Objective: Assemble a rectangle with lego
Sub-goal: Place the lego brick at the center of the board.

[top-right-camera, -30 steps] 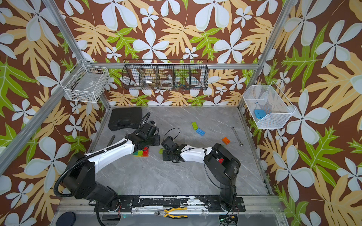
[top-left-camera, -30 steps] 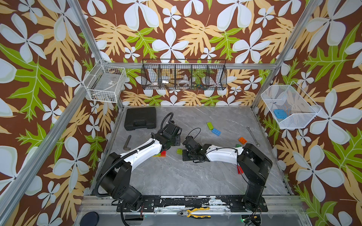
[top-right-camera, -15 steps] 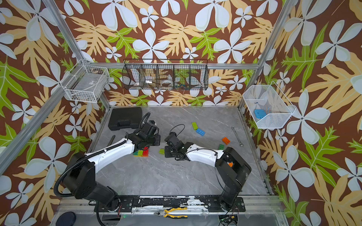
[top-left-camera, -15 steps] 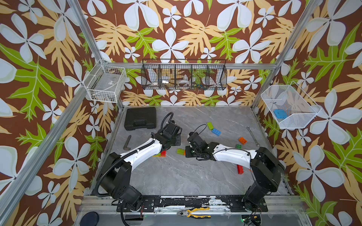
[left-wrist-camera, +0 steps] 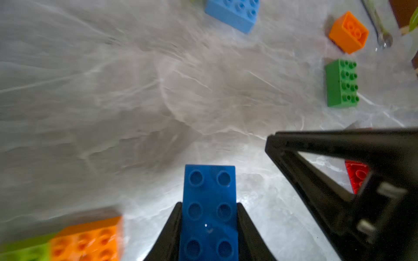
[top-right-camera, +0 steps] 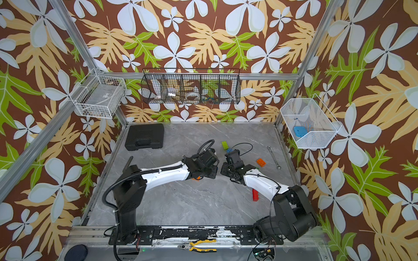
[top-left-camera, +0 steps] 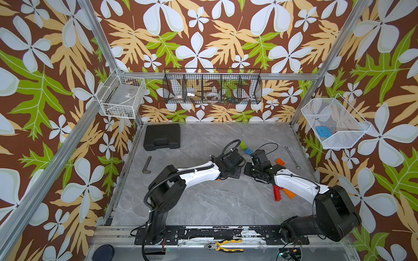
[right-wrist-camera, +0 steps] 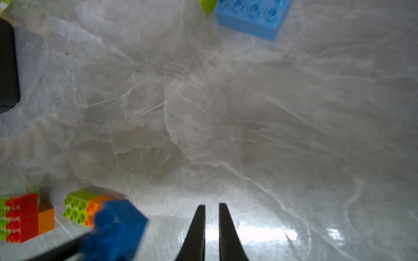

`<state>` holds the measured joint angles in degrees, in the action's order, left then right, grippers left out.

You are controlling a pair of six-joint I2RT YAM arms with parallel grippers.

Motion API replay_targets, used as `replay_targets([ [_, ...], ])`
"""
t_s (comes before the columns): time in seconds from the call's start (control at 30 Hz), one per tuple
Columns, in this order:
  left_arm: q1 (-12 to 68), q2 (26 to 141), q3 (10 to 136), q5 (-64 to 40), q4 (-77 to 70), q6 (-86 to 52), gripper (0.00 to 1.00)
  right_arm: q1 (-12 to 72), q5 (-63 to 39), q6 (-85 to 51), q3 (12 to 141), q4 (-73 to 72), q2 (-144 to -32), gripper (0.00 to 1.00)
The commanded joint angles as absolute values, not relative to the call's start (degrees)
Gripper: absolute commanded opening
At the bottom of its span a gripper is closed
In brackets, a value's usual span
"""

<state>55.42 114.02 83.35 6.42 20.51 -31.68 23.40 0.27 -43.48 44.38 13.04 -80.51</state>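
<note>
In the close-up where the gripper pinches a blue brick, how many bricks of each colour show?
dark blue brick: 1
light blue brick: 1
orange bricks: 2
green brick: 1
red brick: 1
lime brick: 1
Total: 7

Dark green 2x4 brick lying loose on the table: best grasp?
Grip the dark green brick across its two long sides, at mid-length, coming straight down from above. It lies flat, studs up, clear of the small orange brick beside it, so both long walls look free for the gripper; the narrow width probably suits it best.
</note>
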Motion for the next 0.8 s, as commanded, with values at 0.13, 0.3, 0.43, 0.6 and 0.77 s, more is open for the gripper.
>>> replay_targets([
  [0.13,56.21,122.23,89.65,7.73,25.96,-32.84,0.06,21.19,1.89,-39.80,44.07,16.71,-79.19,0.15],
  [0.3,56.68,124.23,90.94,8.20,26.55,-32.11,0.20,21.24,0.90,-40.76,43.03,15.90,-79.15,0.16],
  [0.43,56.67,124.62,90.93,7.90,26.31,-31.96,0.31,21.18,0.21,-41.46,42.72,16.30,-79.10,0.18],
  [0.6,56.61,118.92,87.64,7.76,21.59,-31.55,0.52,21.27,0.09,-44.08,42.59,17.94,-78.93,0.35],
  [0.77,56.52,111.86,83.55,6.60,18.08,-30.77,0.55,23.27,2.88,-48.52,45.45,22.57,-78.91,0.50],
])
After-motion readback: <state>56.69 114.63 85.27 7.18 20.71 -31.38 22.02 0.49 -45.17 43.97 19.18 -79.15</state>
